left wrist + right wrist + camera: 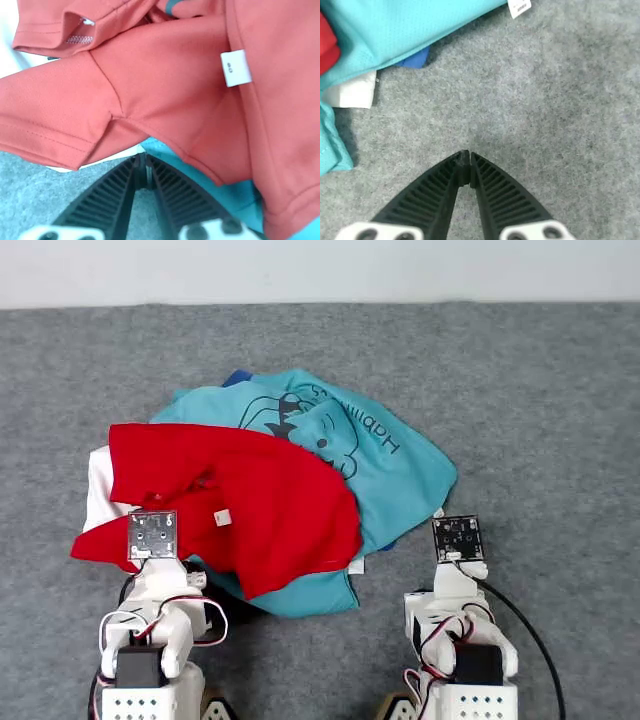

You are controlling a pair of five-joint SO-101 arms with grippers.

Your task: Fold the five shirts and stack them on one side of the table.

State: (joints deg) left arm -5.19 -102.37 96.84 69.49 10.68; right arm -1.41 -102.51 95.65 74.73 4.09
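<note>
Red shirt (pixel 240 500) tops the crumpled pile (pixel 400 470), lying ten to four o'clock on the table (pixel 540 390); left gripper (pixel 145 164), jaws pressed together, sits at its near hem (the closer arm); right gripper (pixel 466 159), also closed, has the pile at ten o'clock.

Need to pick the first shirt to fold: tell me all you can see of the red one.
The red shirt lies rumpled on top of the pile, draped over the teal shirt and a white shirt. Its fabric looks like a smooth knit with stitched hems; a short sleeve and a small white tag show. The left gripper is shut beside its near edge.
</note>
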